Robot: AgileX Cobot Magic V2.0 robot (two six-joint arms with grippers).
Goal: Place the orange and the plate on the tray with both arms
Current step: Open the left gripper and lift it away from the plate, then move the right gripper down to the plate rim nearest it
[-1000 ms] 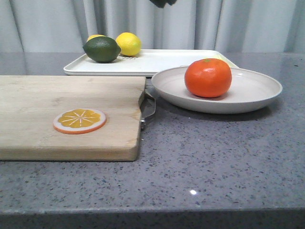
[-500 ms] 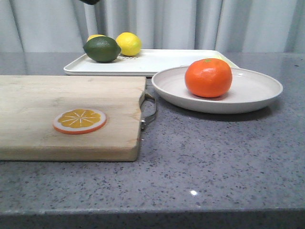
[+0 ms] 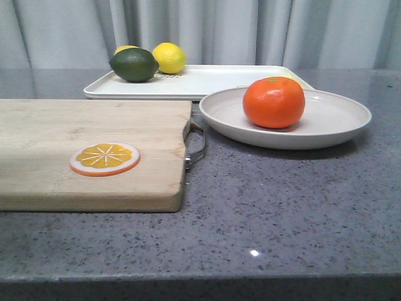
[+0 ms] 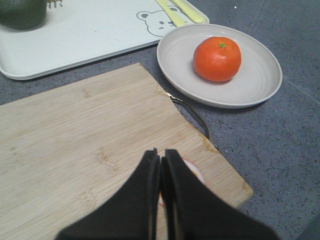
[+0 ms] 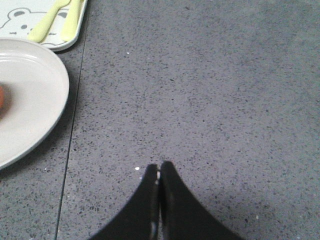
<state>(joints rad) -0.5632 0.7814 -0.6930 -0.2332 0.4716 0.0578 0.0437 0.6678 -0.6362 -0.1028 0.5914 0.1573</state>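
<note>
- Since the earlier front pictures, a dark shape that was showing at the top edge is no longer appearing; nothing on the counter (image 3: 282,213) is lying differently.
- From the front, the orange (image 3: 274,102) is sitting in the plate (image 3: 338,122), a little toward the plate's left side, with its green stem dot facing up.
- The plate is resting on the grey speckled counter, just in front of the tray's right end, not on the tray (image 3: 213,80).
- The tray is lying at the back near the curtain, carrying a dark green lime (image 3: 134,64) and two lemons (image 3: 169,58) at its left end.
- In the left wrist view, the tray is also showing a bear drawing (image 4: 155,21) and pale yellow cutlery (image 4: 180,11) near the plate.
- A wooden cutting board (image 3: 75,144) is lying at the front left, its metal handle (image 3: 197,145) pointing toward the plate, and an orange slice (image 3: 104,158) is lying flat on it.
- The left tool (image 4: 161,162) is hovering over the cutting board with its fingers pressed together, gripping nothing; part of the slice is peeking out beneath it.
- The right tool (image 5: 158,172) is hanging over bare counter to the plate's right, well apart from the orange, its fingers likewise clenched on nothing.
</note>
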